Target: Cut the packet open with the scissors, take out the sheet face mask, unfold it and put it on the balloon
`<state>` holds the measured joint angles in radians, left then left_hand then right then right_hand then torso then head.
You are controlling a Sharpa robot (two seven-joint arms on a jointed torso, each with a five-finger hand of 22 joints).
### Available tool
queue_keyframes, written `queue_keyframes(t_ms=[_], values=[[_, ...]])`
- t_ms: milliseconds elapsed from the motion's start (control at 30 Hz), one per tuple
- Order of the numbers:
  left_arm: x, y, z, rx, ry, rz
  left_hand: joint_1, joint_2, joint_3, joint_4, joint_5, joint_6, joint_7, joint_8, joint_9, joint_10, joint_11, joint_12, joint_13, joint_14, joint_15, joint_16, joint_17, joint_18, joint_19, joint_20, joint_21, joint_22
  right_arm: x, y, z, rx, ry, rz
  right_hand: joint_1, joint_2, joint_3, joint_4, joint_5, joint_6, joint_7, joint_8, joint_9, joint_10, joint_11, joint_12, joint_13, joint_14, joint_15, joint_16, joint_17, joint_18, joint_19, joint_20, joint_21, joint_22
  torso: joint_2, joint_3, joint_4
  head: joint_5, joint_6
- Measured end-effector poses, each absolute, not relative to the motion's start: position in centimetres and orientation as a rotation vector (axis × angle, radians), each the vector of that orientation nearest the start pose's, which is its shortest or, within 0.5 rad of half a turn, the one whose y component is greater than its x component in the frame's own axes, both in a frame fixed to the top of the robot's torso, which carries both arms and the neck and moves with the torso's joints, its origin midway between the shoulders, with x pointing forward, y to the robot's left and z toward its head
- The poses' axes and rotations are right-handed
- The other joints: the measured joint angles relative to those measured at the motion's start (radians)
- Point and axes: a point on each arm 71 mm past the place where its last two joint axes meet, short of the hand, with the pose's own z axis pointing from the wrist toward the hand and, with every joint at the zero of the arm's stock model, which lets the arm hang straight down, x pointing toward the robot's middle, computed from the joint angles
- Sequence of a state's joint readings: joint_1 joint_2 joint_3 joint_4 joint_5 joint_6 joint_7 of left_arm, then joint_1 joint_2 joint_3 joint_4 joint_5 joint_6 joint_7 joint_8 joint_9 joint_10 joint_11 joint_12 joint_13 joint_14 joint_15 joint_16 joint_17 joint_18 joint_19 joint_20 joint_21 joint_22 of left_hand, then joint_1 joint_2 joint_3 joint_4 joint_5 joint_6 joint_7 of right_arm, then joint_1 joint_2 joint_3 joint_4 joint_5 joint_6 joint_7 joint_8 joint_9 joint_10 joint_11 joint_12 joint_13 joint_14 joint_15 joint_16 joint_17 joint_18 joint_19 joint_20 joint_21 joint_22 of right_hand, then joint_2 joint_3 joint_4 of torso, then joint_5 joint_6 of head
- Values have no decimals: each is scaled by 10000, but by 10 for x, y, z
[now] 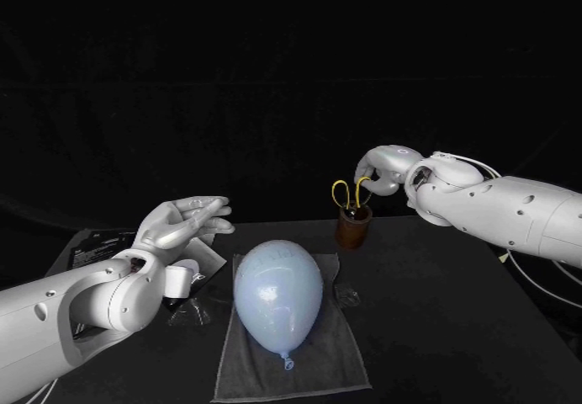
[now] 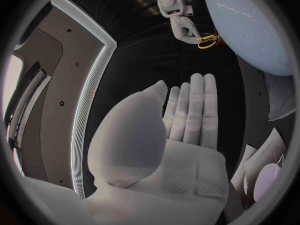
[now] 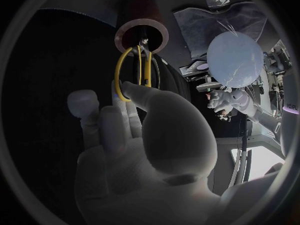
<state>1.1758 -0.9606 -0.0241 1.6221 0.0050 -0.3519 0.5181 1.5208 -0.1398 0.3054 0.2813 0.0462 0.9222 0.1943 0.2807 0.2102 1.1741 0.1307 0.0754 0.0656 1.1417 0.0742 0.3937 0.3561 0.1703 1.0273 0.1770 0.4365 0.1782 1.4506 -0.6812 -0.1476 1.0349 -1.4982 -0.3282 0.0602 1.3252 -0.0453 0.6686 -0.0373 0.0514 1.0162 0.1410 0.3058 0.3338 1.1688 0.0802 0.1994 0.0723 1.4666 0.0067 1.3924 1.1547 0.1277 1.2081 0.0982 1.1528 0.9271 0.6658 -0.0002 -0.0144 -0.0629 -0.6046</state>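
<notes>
Yellow scissors (image 1: 351, 192), one pair, right fingers (image 1: 367, 180) touching, grip unclear; left fingers (image 2: 197, 105) straight, empty

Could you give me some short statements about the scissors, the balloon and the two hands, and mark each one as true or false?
1. The scissors stand in the brown cup. True.
2. The balloon lies on the bare table. False: it lies on the grey towel.
3. The left hand holds the packet. False: it holds nothing, and the packet lies untouched.
4. The right hand touches the scissors' yellow handles. True.
</notes>
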Motion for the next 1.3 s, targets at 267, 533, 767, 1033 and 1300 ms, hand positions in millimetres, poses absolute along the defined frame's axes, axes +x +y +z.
queue_keyframes(t_ms=[267,533,767,1033,1300], values=[[471,244,-169,-10859,12682,-15490,43,43,28,28,0,1,-2,0,0,0,0,0,0,-33,34,0,11,0,0,0,0,6,587,-266,-83,-2355,13919,3837,12,11,9,13,-18,-2,-2,40,29,20,-20,-1,-2,0,0,0,-8,-46,12,-13,-2,-3,-18,-4,-13,-27,49],[473,243,-170,-10859,12690,-15485,43,43,27,28,0,11,-12,-11,0,0,0,-57,0,-56,50,-24,41,-4,-73,0,0,6,583,-266,-58,-1787,13357,4123,12,9,129,-21,-38,-18,-18,116,135,67,4,-5,-8,-36,-34,-1,-12,-48,12,-13,-6,21,-73,-26,-26,-55,114],[477,239,-172,-10852,12718,-15508,-29,-29,57,57,0,-31,21,-121,-17,-38,36,-58,0,-463,127,-303,94,-7,-449,117,-92,-49,579,-265,-27,-975,13275,4219,11,8,163,-33,-57,-19,-19,160,157,68,4,-8,-12,-1,-71,-1,-85,-50,11,-13,-7,-28,-168,-62,-19,-94,152],[490,234,-178,-10840,12740,-15502,-206,-207,165,57,0,-227,230,-473,-99,-534,309,-95,-3,-1739,532,-1442,-50,-243,-2667,1012,-1657,-863,583,-251,-13,427,13817,4423,55,-37,244,-56,-76,-20,-20,229,251,108,43,-31,6,-1,-71,-1,-183,-57,11,-13,-7,-35,-300,-111,-14,-95,173],[520,229,-188,-10820,12694,-15272,-399,-266,-302,-3,0,-938,178,-931,-266,-2107,771,-95,-37,-3353,1121,-2675,-577,-410,-3819,1150,-2494,-1174,596,-212,-19,1575,14277,4927,54,-37,298,-52,-50,-36,-35,271,287,139,73,-45,5,-1,-71,-2,-251,-65,10,-13,-8,-43,-385,-140,9,21,221]])
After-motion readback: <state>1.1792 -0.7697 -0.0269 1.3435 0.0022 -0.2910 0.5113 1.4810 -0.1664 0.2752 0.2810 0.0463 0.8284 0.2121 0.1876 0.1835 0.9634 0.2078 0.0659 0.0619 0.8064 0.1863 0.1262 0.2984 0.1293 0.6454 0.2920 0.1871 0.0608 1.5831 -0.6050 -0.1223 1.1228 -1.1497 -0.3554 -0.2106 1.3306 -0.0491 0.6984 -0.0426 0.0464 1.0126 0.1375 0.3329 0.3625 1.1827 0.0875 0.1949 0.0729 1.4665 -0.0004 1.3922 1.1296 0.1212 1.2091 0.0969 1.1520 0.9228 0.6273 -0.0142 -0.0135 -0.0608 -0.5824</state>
